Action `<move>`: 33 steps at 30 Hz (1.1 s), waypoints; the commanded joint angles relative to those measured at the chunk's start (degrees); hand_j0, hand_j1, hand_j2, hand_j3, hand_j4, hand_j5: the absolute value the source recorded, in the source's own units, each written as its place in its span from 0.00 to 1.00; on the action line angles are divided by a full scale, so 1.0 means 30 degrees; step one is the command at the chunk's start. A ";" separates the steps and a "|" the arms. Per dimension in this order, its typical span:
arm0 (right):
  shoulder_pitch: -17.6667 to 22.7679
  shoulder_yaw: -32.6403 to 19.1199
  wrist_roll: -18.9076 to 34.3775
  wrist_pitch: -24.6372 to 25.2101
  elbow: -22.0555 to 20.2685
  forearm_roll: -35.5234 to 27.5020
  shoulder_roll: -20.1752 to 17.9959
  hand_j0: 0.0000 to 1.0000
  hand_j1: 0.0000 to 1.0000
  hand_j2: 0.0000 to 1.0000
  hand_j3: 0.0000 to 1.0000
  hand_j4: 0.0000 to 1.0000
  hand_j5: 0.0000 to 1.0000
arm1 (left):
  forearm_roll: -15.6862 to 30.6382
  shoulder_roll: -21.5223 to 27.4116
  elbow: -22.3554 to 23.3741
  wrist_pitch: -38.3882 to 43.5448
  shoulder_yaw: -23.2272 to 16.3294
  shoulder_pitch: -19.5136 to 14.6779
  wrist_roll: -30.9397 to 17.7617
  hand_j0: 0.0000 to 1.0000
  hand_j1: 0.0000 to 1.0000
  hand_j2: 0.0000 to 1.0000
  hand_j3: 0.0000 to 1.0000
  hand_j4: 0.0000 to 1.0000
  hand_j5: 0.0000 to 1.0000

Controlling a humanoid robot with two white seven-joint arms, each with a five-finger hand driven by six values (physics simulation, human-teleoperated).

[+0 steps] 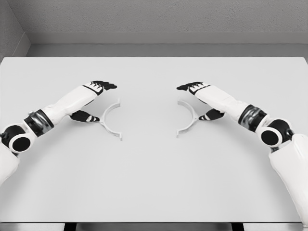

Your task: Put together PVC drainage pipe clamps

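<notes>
- Counter, pale grey, fills most of the frame, with a grey wall across the top
- Left clamp half, a white half-ring, lies flat left of centre, its open side facing right
- Right clamp half, its mirror, lies right of centre, open side facing left; the two are well apart
- Left hand comes in from the lower left, fingers and thumb spread apart, holding nothing, thumb tip just beside the left clamp half
- Right hand comes in from the lower right, fingers also spread, empty, thumb close to the right clamp half
</notes>
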 commanded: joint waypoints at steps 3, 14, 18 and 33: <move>-0.0234 0.0396 -0.0009 0.0157 0.0055 -0.0097 0.0230 1.00 1.00 1.00 1.00 1.00 1.00 | 0.0142 -0.0081 -0.0031 0.0008 0.0013 0.0000 0.0010 1.00 1.00 1.00 1.00 1.00 1.00; -0.0967 0.0455 -0.0009 0.0362 0.1050 0.0372 0.1050 1.00 1.00 1.00 1.00 1.00 1.00 | 0.0142 -0.0666 -0.0148 0.0008 0.0013 0.0000 0.0010 1.00 1.00 1.00 1.00 1.00 1.00; -0.1259 0.0455 -0.0009 0.0362 0.1490 0.0577 0.1226 1.00 1.00 1.00 1.00 1.00 1.00 | 0.0112 -0.0813 -0.0178 0.0008 0.0013 0.0029 0.0010 1.00 1.00 1.00 1.00 1.00 1.00; -0.1904 0.1099 -0.0009 0.0566 0.1695 0.0665 0.2017 1.00 1.00 1.00 1.00 1.00 1.00 | 0.0025 -0.1575 -0.0880 0.0008 0.0013 0.0264 -0.0019 1.00 1.00 1.00 1.00 1.00 1.00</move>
